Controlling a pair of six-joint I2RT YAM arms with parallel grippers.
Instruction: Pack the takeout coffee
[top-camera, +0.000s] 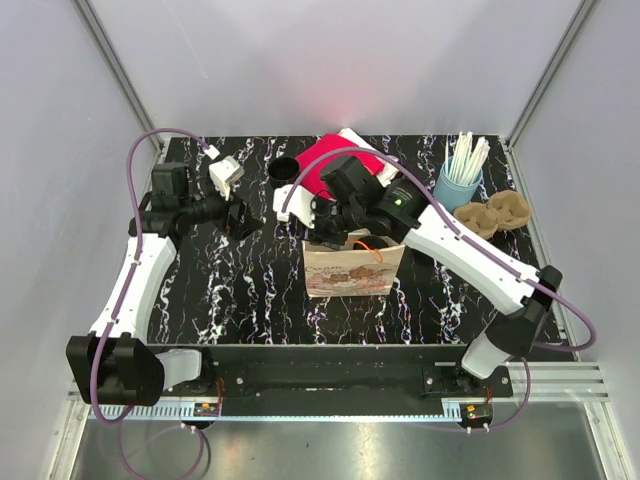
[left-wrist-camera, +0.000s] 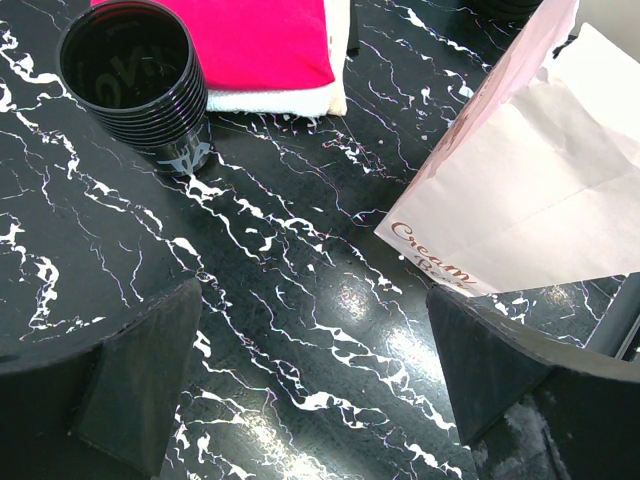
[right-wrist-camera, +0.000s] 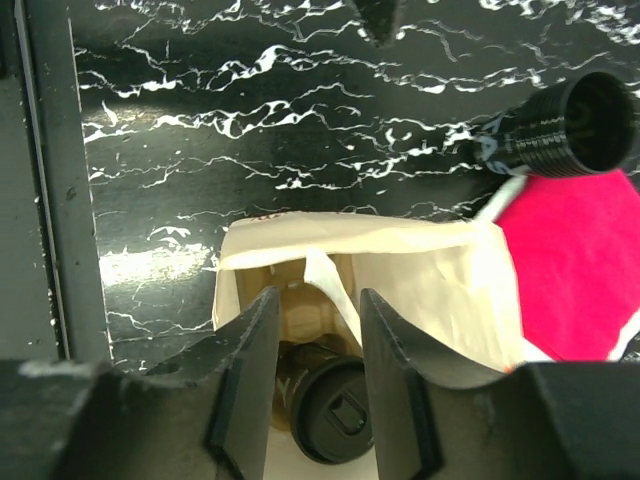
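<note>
starting at the left of the overhead frame, the left gripper (top-camera: 240, 218) is seen with its jaws spread as wide as they go and nothing between them. it is held high over the marbled tabletop (top-camera: 200, 300), probably parked clear so that the other arm can work at the bag. to its right, in the upper middle, a stack of black cups (top-camera: 284, 170) is stood just beside a pile of pink napkins (top-camera: 335, 158).

at the centre, the paper bag (top-camera: 352, 270) is stood upright with its mouth open, which is judged to allow things to be lowered straight in. the right gripper (top-camera: 325, 232) is poised over that mouth, its jaws about halfway apart, with nothing seen clamped between them. in the right wrist view, a takeout coffee cup (right-wrist-camera: 335, 420) with a black lid is already seated inside the bag, low in the frame, beneath the fingers (right-wrist-camera: 245, 380).

at the far right, a blue cup of white straws (top-camera: 462, 178) and a cardboard cup carrier (top-camera: 495, 213) are set near each other, well apart from both grippers.

in the left wrist view, "cream" is printed in brown script on the bag's side. a second line beginning with "b" is cut off. white marks on the cup stack cannot be read.
</note>
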